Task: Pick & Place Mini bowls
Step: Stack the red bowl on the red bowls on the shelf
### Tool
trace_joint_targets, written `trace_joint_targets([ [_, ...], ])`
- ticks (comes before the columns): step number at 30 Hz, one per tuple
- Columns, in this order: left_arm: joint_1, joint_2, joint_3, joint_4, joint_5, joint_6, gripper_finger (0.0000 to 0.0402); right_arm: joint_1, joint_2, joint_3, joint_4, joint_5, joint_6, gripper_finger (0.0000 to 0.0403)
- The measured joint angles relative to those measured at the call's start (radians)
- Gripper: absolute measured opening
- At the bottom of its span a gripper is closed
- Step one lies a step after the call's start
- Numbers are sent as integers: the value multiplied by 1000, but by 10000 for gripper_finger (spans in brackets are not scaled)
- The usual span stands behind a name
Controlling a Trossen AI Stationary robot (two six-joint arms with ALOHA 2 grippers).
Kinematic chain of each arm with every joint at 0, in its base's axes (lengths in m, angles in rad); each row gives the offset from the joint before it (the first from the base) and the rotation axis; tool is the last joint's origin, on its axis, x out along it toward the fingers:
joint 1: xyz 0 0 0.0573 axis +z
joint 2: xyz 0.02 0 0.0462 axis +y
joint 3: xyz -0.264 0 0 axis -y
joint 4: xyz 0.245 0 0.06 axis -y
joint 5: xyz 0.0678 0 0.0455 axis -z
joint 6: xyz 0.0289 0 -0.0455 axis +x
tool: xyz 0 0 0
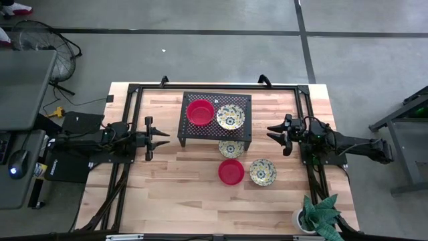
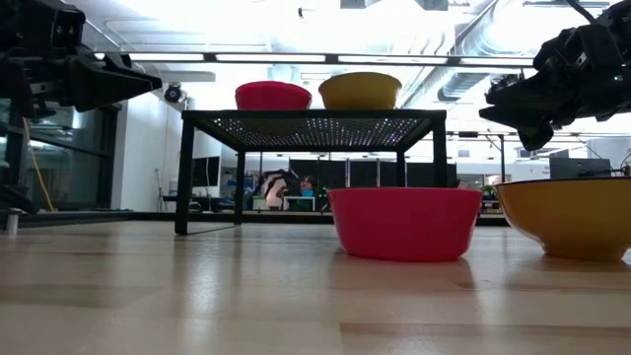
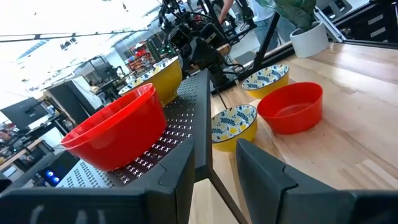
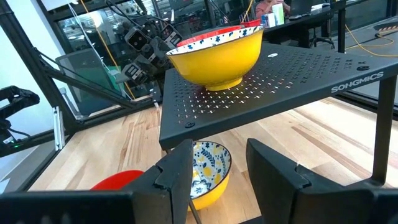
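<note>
Glossy red plastic marked two of the five small bowls in sight; the other three were yellow outside with a cream, blue-and-yellow floral inside. On the pale wooden counter (image 1: 167, 194) stood a black perforated metal stand (image 1: 194, 131), and on its top sat one plain red mini bowl (image 1: 200, 112) with a floral mini bowl (image 1: 230, 116) just beside it, toward the right arm. A second floral bowl (image 1: 231, 148) lay on the counter, partly under the stand's near edge. Close to it, farther out from the stand, rested the second red bowl (image 1: 231, 171), and just beside that, on the right arm's side, the third floral bowl (image 1: 263, 172).

The left tool (image 1: 160, 137) hung above the counter just off the stand's left side, its fingers parted and holding nothing. The right tool (image 1: 275, 133) hovered off the stand's right side, likewise spread and empty, pointing toward the stand. Both were raised near the height of the stand's top in the low view.

A green potted plant in a white pot (image 1: 319, 215) stood at the counter's near right corner.
</note>
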Motion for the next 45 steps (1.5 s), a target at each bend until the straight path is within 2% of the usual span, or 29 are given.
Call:
trace_joint_targets([
  [18,0,0,0,0,0,0,113,0,23,21,-3,1,4,138],
  [24,0,0,0,0,0,0,113,0,102,148,-107,1,8,138],
  [35,0,0,0,0,0,0,113,0,248,478,-434,0,53,138],
  [40,0,0,0,0,0,0,113,11,329,604,-503,1,48,138],
  [45,0,0,0,0,0,0,113,89,423,702,-524,17,20,138],
])
